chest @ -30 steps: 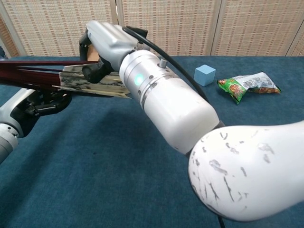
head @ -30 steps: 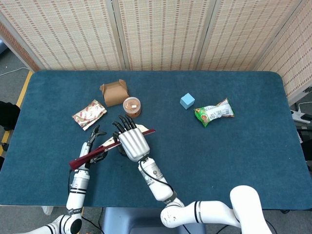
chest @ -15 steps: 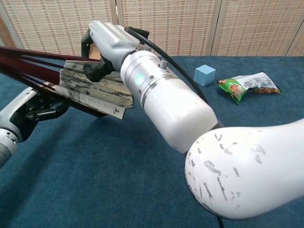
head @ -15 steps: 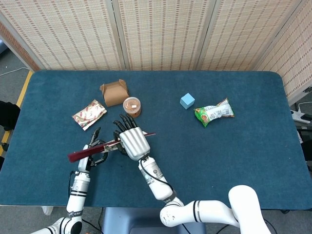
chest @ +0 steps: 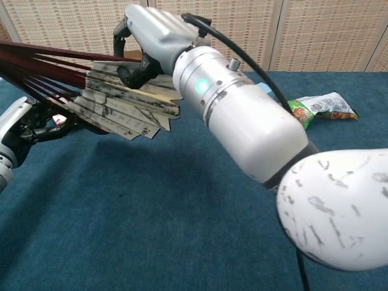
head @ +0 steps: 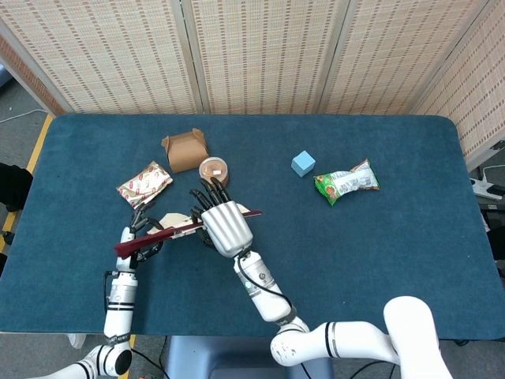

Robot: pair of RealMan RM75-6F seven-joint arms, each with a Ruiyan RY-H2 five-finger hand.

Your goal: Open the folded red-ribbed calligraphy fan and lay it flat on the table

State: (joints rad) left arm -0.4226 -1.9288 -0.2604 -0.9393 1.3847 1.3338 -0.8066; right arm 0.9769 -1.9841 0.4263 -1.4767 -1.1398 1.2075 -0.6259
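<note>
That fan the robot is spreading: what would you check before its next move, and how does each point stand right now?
1. Right hand holds the upper part of the fan: ok.
2. Left hand holds the red ribs at the other end: ok.
3. Fan fully spread: not ok, the leaves are only partly fanned.
4. Fan lying flat on the table: not ok, it is held above it.
5. Round container clear of the fan: cannot tell, it sits close behind the right hand.
</note>
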